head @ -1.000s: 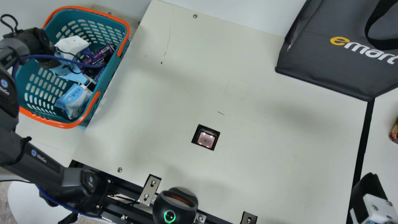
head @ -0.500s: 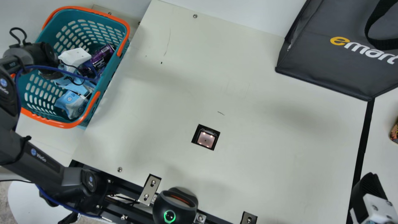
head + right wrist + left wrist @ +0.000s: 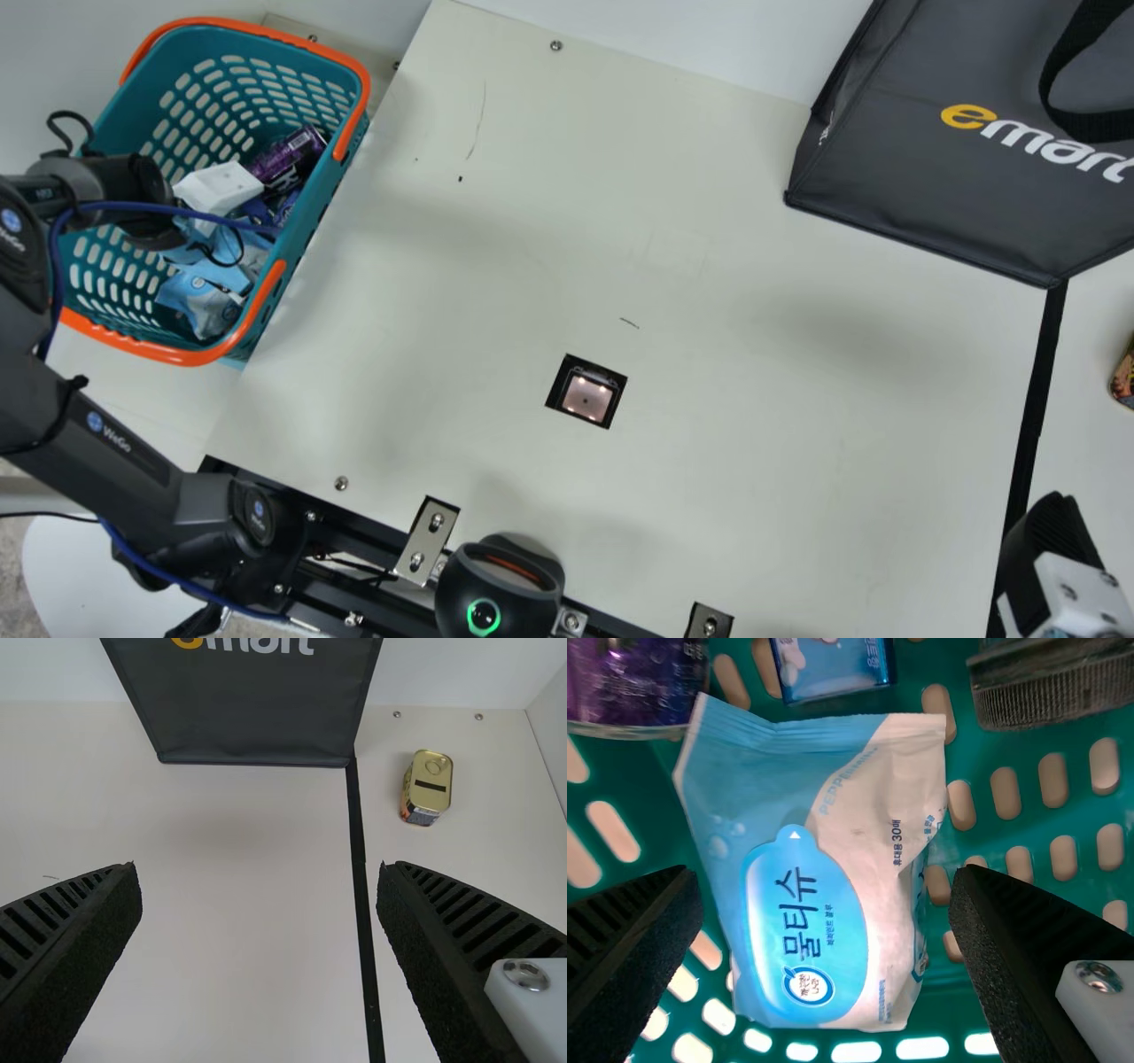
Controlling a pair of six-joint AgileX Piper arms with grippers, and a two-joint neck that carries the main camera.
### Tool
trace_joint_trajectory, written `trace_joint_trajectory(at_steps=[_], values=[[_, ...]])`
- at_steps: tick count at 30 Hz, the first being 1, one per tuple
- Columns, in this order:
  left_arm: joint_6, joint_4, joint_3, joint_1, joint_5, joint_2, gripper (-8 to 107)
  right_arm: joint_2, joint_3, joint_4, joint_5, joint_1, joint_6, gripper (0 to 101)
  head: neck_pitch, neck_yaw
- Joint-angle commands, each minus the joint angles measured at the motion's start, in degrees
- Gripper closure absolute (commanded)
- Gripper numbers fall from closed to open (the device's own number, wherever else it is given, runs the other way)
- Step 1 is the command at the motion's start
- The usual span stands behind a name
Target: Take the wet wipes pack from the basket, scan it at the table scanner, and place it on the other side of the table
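In the main view my left gripper is inside the teal basket, beside and partly over the wet wipes pack. Seen from the left wrist, the blue and white wet wipes pack lies flat with its label up, framed by the spread fingers of my left gripper, which is open and holds nothing. My right gripper is at the main view's lower right corner; in its wrist view the right gripper stands open above the table. The table scanner glows in its square cutout.
A purple can and a small blue packet share the basket. At the far right stands a dark grey bag. Beyond the black strip is a gold-topped can. A round black device sits at the near edge.
My left gripper has moved within the basket toward the near side of the main view, closer to the wipes pack. The right arm has kept still.
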Motion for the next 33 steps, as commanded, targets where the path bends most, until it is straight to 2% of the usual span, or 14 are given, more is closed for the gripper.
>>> trace_joint_trajectory(at_steps=[1,13,27,28,33], values=[[0.15,0.06,0.21,0.12,-0.36,0.43,9,0.00,0.00,0.00,0.00,0.00,0.00,6,-1.57,0.14],[0.82,-0.10,0.78,0.76,-2.35,3.14,9,0.00,0.00,0.00,0.00,0.00,0.00,6,-1.57,0.14],[-0.20,-0.10,0.75,0.73,-3.38,3.85,102,0.00,0.00,0.00,0.00,0.00,0.00,6,-1.57,0.14],[-0.40,-0.06,0.73,0.73,-3.35,3.82,107,0.00,0.00,0.00,0.00,0.00,0.00,6,-1.57,0.14],[-1.92,0.54,0.85,0.76,-3.44,3.52,107,0.00,0.00,0.00,0.00,0.00,0.00,6,-1.57,0.14]])
